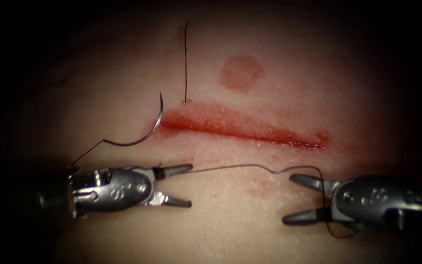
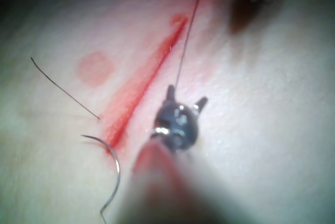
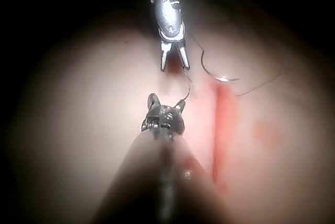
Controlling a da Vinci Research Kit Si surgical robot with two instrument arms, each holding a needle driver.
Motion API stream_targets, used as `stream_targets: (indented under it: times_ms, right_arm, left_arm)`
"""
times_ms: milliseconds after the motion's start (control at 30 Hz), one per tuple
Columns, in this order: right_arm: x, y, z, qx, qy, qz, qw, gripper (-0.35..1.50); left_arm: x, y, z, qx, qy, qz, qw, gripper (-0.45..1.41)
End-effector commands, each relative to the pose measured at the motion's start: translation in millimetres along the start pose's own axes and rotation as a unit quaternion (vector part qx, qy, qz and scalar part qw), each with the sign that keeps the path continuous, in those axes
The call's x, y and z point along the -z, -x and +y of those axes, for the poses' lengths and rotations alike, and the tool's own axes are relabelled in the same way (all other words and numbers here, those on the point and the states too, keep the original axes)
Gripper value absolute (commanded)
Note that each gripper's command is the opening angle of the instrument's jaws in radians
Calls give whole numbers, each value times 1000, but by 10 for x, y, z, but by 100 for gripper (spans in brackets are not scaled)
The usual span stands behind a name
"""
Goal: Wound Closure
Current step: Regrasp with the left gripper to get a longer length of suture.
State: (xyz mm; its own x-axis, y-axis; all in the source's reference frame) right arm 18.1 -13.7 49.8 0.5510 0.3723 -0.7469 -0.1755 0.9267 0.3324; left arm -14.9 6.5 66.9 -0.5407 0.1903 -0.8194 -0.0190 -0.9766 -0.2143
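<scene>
The tissue has a red cut running left to right. The curved needle lies on the tissue at the cut's left end, held by neither tool, and is also seen from the left wrist. Dark thread runs below the cut from my left tool's upper jaw across to my right tool, where it drapes over the hinge. A thread tail stands up above the cut's left part. My left tool and right tool face each other below the cut, both open and holding nothing.
A round reddish mark sits on the tissue above the cut. Red fluid stains the cut's edges. More thread trails from the needle's rear end down past the left tool's shaft. The field darkens toward every edge.
</scene>
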Motion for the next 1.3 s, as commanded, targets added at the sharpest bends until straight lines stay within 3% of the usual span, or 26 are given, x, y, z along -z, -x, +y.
stream_targets:
  times_ms: [33, 100, 233, 667, 1100, 1300]
  right_arm:
    - [2, 1, -14, -4, -23, 12, 1000, 131]
    - [11, -2, -15, 0, -34, 18, 999, 126]
    - [21, -5, -11, -4, -6, -3, 1000, 126]
    - [-12, 1, -5, -8, 18, -9, 1000, 130]
    - [-11, 2, -8, -10, 12, -15, 1000, 126]
    - [-9, 4, -7, -9, 11, -17, 1000, 123]
  left_arm:
    - [-9, 3, 1, 1, 0, 2, 1000, 32]
    - [-9, 2, 0, 3, -1, 3, 1000, 33]
    - [-13, -15, -8, 1, -7, 4, 1000, 36]
    - [-25, -78, -8, -20, 11, 26, 999, 51]
    - [-44, -129, -27, -42, 23, 47, 998, 51]
    - [-58, -137, -24, -53, 26, 55, 997, 47]
